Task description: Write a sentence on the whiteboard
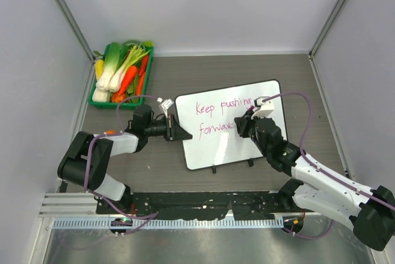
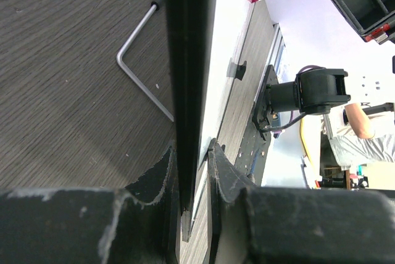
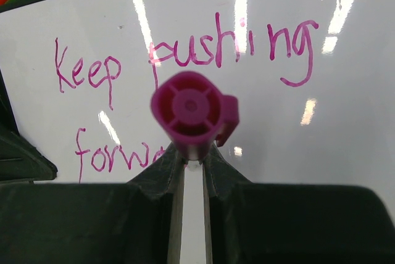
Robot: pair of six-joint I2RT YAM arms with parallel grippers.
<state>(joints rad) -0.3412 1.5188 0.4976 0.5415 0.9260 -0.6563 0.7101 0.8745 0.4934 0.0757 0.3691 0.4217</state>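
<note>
My right gripper (image 3: 192,155) is pinched shut on a magenta marker (image 3: 188,108), with the arm reaching toward the whiteboard (image 1: 217,150), which stands mid-table (image 1: 185,73). The marker's tip is hidden, perhaps touching. My left gripper (image 2: 192,153) clamps the whiteboard's left edge, forearm stretched flat.

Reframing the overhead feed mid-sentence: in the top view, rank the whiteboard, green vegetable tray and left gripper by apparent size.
1. whiteboard, clearly the largest.
2. green vegetable tray, noticeably smaller, at the back left.
3. left gripper, smallest, clamped on the board's left edge.
The board and left gripper rise above the table, but nearness hardly skews this.
</note>
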